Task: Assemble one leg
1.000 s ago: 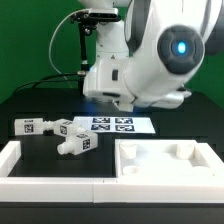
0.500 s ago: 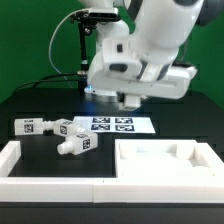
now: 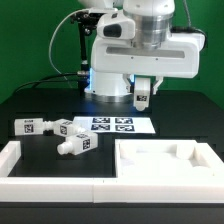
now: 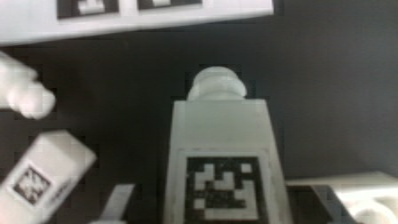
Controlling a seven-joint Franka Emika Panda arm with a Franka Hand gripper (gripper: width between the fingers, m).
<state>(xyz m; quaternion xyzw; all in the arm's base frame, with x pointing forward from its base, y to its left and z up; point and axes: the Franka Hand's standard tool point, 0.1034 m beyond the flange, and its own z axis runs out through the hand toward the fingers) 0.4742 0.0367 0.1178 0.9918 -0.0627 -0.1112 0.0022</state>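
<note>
My gripper (image 3: 143, 91) is shut on one leg (image 3: 143, 97), a small white block with a black-and-white tag, and holds it upright high above the table. In the wrist view the held leg (image 4: 222, 140) runs out from between my fingers with its tag facing the camera and a round peg at its far end. My gripper (image 4: 222, 208) clamps its near end. Three look-alike legs lie on the black table at the exterior view's left: one (image 3: 28, 125), a second (image 3: 68, 127), and a third (image 3: 76, 145).
The marker board (image 3: 113, 124) lies flat under the held leg and also shows in the wrist view (image 4: 160, 20). A large white slab with recesses (image 3: 166, 165) sits front right. A white frame piece (image 3: 18, 160) lies front left. Two loose legs show in the wrist view (image 4: 43, 172).
The arm has swung and turned its wrist to face the camera. The gripper with the leg, hidden before, now hangs in plain sight above the marker board. The parts on the table have not moved.
</note>
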